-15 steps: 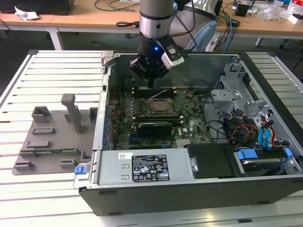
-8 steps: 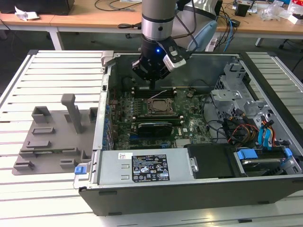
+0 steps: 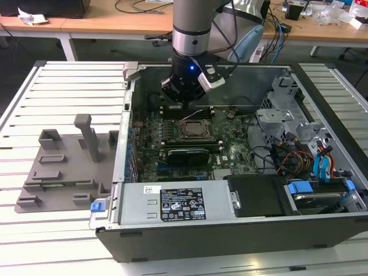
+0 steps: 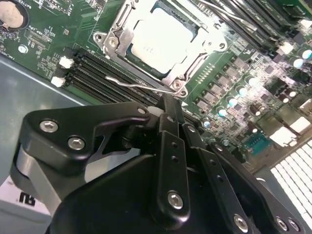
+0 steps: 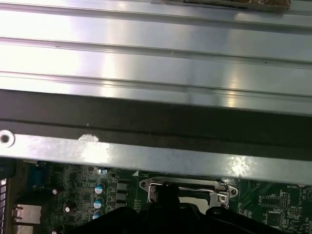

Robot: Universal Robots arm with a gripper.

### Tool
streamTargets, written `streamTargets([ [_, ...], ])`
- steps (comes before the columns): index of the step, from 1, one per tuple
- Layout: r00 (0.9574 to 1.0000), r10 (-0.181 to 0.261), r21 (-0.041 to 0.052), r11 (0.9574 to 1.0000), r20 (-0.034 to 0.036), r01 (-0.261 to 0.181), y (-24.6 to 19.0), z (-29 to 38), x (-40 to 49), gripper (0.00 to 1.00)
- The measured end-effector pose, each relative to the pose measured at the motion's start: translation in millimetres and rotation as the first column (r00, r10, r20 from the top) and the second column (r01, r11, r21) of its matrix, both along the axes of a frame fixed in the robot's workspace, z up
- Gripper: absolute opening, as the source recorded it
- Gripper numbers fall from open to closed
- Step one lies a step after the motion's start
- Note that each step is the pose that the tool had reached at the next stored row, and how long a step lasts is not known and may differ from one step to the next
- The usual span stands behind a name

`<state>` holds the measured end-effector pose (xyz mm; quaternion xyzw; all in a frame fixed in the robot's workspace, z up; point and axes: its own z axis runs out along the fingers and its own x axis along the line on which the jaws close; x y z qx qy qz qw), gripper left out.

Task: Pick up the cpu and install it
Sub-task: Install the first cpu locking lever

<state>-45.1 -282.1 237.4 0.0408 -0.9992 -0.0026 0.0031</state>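
Closest to the lens in the second wrist view is the black hand (image 4: 168,114) itself, all linkages and screws. Its fingers look pressed together into one thin tip with nothing between them, so I'd call it closed and empty. That tip sits just short of the socket's wire lever (image 4: 141,84) — can't tell if it's actually touching.

The cpu (image 4: 158,41) is already sitting in the socket (image 4: 192,63), pale silver top facing up, metal frame around it. From the hand, it's at about 12 o'clock in that view. Memory slots (image 4: 92,73) run alongside the socket, and there's a coin cell (image 4: 10,15) off in the corner of the green board (image 4: 234,83).

In the exterior view the arm (image 3: 192,23) comes straight down into the open case (image 3: 230,236), with the hand (image 3: 183,102) hovering right at the far edge of the socket (image 3: 195,130). The graphics card (image 3: 187,155) lies just at 6 o'clock from the socket. A grey fixture (image 3: 63,167) sits on the slatted counter (image 3: 63,80) at 9 o'clock from the case.

The first wrist view looks over the case's metal wall (image 5: 156,156), with the socket's frame (image 5: 187,187) peeking out just past the hand's dark body.
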Motion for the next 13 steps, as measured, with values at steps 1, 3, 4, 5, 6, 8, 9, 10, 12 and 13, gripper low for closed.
streamTargets([
  [1, 1.0000, 0.000, -0.0002, 1.0000, -0.0013, 0.000, 1.0, -3.2, 1.9, 0.11],
  [3, 1.0000, 0.000, -0.0003, 1.0000, -0.0029, 0.000, 3.5, -8.0, 5.9, 0.11],
  [4, 1.0000, 0.000, -0.0004, 1.0000, -0.0033, 0.000, 3.7, -8.8, 6.7, 0.11],
  [5, 1.0000, 0.000, -0.0004, 1.0000, -0.0037, 0.000, 4.0, -9.9, 8.0, 0.11],
  [6, 1.0000, 0.000, -0.0004, 1.0000, -0.0040, 0.000, 4.2, -10.8, 9.1, 0.11],
  [8, 1.0000, 0.000, -0.0005, 1.0000, -0.0045, 0.000, 4.5, -12.1, 10.8, 0.11],
  [9, 1.0000, 0.000, -0.0005, 1.0000, -0.0046, 0.000, 4.5, -13.0, 11.9, 0.11],
  [10, 1.0000, 0.000, -0.0005, 1.0000, -0.0047, 0.000, 4.5, -13.5, 12.5, 0.11],
  [12, 1.0000, 0.000, -0.0005, 1.0000, -0.0051, 0.000, 4.5, -16.4, 17.5, 0.11],
  [13, 1.0000, 0.000, -0.0005, 1.0000, -0.0054, 0.000, 4.5, -17.7, 19.6, 0.11],
])
